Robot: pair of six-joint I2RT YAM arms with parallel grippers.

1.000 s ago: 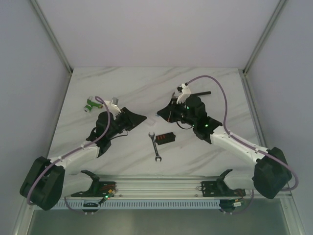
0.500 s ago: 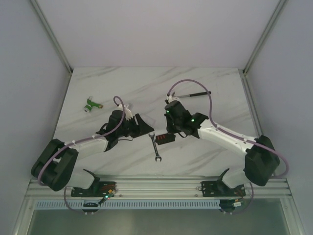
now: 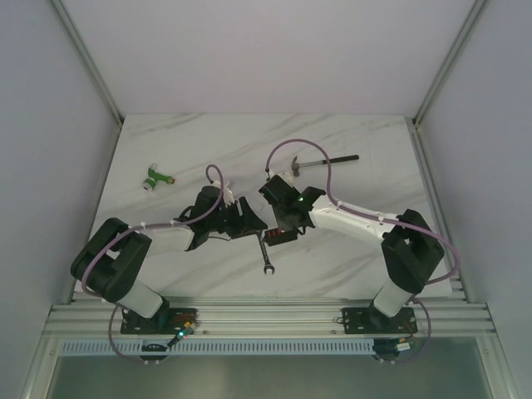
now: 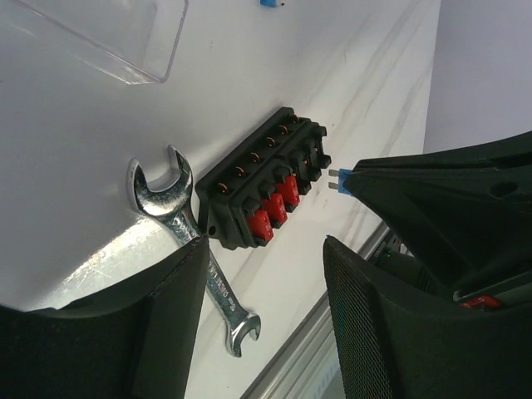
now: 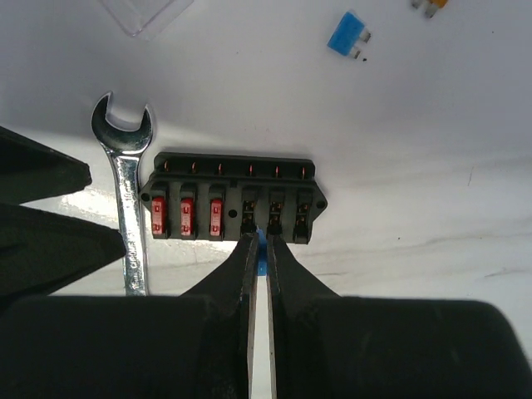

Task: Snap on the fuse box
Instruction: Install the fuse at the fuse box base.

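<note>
On the surface (image 3: 191, 141), seen from above, the fuse box (image 3: 280, 236) lies just beside the wrench (image 3: 265, 254), with the left hand (image 3: 252, 223) and right hand (image 3: 279, 221) both close on it. Left wrist view: its jaws stand wide, holding nothing, and the clear cover (image 4: 108, 37) lies apart. Right wrist view: the fingers pinch a blue fuse (image 5: 262, 253) at the black box's empty slots (three red fuses are seated). Loading looks underway; next comes a straight push in, with the cover afterwards.

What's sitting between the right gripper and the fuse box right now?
Only a blue fuse, pinched by the fingers of the right gripper, pointing at the fuse box. The left wrist view shows it best.
</note>
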